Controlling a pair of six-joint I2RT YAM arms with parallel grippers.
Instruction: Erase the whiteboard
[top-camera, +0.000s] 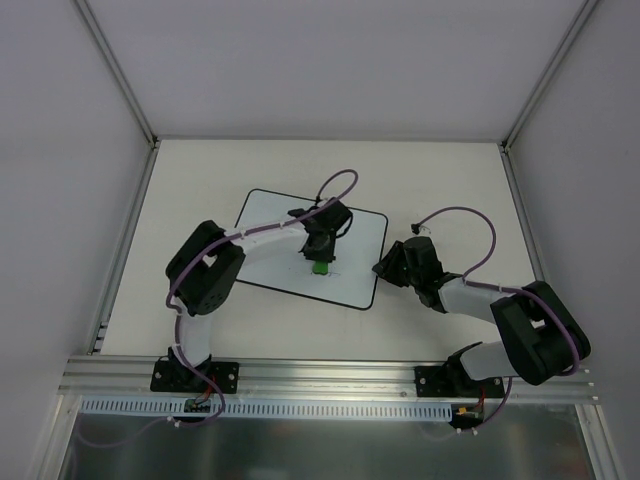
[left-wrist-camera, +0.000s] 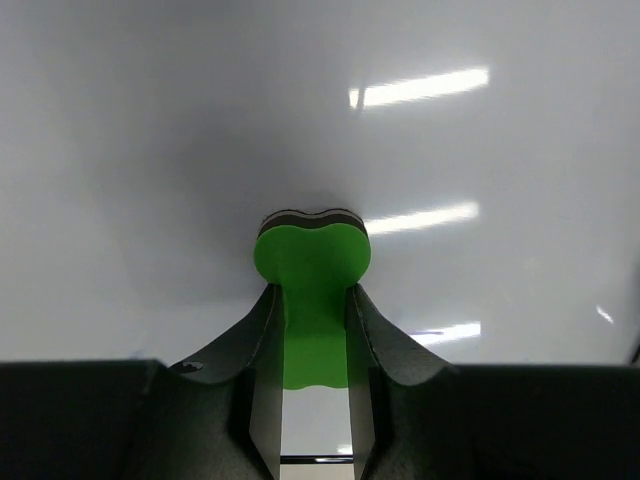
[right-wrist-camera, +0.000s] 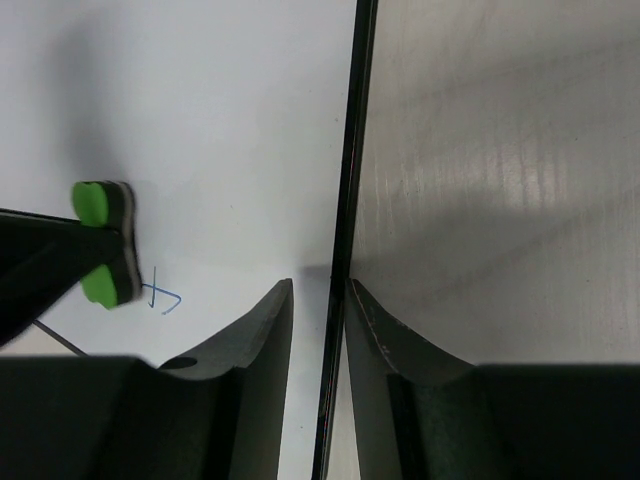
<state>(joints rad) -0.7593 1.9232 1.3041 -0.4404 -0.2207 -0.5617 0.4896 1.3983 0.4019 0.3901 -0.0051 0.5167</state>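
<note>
White whiteboard (top-camera: 360, 260), one blue scribble (right-wrist-camera: 163, 298); left claw (left-wrist-camera: 312, 292) grips green block (left-wrist-camera: 312, 255), right claw (right-wrist-camera: 320, 285) slightly open.

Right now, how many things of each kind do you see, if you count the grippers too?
Whiteboard: 1
Eraser, green: 1
Blue mark on the board: 1
Grippers: 2 (left gripper, right gripper)
Total: 5
</note>
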